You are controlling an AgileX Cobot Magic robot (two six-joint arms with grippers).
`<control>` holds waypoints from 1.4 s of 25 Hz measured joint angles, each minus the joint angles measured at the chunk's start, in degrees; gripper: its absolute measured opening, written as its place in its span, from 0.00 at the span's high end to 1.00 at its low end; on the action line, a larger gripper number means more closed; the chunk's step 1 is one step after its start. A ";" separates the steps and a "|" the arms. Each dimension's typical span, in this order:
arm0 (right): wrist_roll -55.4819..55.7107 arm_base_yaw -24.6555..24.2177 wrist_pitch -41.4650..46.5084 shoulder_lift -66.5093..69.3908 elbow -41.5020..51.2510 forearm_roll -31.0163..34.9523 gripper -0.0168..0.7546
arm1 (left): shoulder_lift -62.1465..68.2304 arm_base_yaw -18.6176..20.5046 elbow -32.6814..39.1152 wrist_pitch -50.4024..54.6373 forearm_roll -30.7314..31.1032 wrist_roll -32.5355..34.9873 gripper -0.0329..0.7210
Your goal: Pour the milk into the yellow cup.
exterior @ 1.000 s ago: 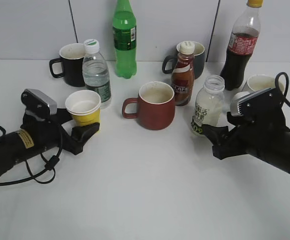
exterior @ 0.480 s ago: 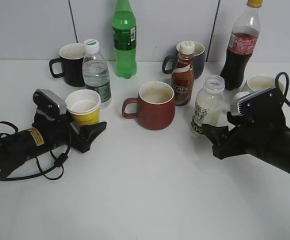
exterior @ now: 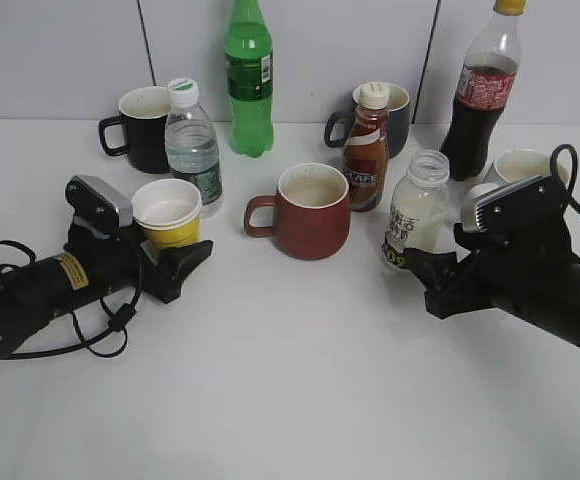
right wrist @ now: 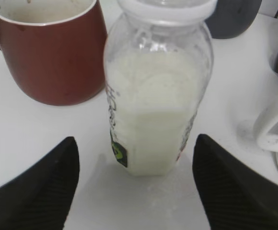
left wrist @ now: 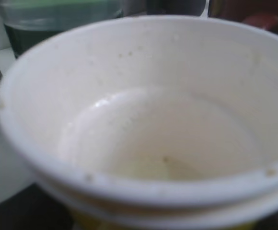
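Pre-pour stage. The left end effector (exterior: 175, 255) appears clamped on the yellow cup (exterior: 168, 213) — steadying it on the counter (exterior: 290, 380). The right end effector (right wrist: 135, 191) stands spread, fingers flanking the milk (right wrist: 156, 103) without contact, aligned for a low grasp — bottle upright, capped.

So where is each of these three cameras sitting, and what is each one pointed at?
Exterior view: in front, above table height, looking down at a slant; shows both arms, the left gripper at the yellow cup and the right gripper by the milk.
Left wrist view: on the left arm, peering into the yellow cup; no fingers visible.
Right wrist view: on the right arm, facing the milk between two dark fingers.
The exterior and right wrist views both show the red-brown mug.
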 joint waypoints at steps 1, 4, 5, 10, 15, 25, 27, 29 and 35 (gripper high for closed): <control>-0.08 0.00 0.00 0.00 0.00 0.00 0.26 | -0.19 0.00 0.00 0.08 0.00 0.00 0.17; -0.08 0.00 0.00 0.00 0.00 0.00 0.26 | -1.02 0.00 0.00 0.14 0.00 0.00 0.17; -0.08 0.00 0.00 0.00 0.00 0.00 0.26 | -1.68 0.00 0.00 0.06 0.00 0.00 0.17; -0.08 0.00 0.00 0.00 0.00 0.05 0.26 | -1.86 0.00 0.00 0.06 0.00 0.00 0.17; -0.02 0.00 -0.05 0.00 0.00 0.05 0.26 | -1.86 0.00 0.00 0.11 0.00 0.00 0.26; -0.08 0.00 -0.05 0.03 -0.43 1.80 0.26 | -2.46 0.00 0.57 0.11 0.00 0.00 0.53; -0.08 0.00 -0.05 0.57 -1.03 2.00 0.26 | -3.86 0.00 1.86 0.36 0.02 0.00 0.53; -0.04 0.00 -0.17 1.67 -2.20 2.00 0.26 | -5.68 0.00 3.24 0.36 0.07 0.00 0.54; 1.30 0.00 -0.35 6.34 -6.52 2.00 0.26 | -11.09 0.00 7.07 0.36 0.09 0.00 0.54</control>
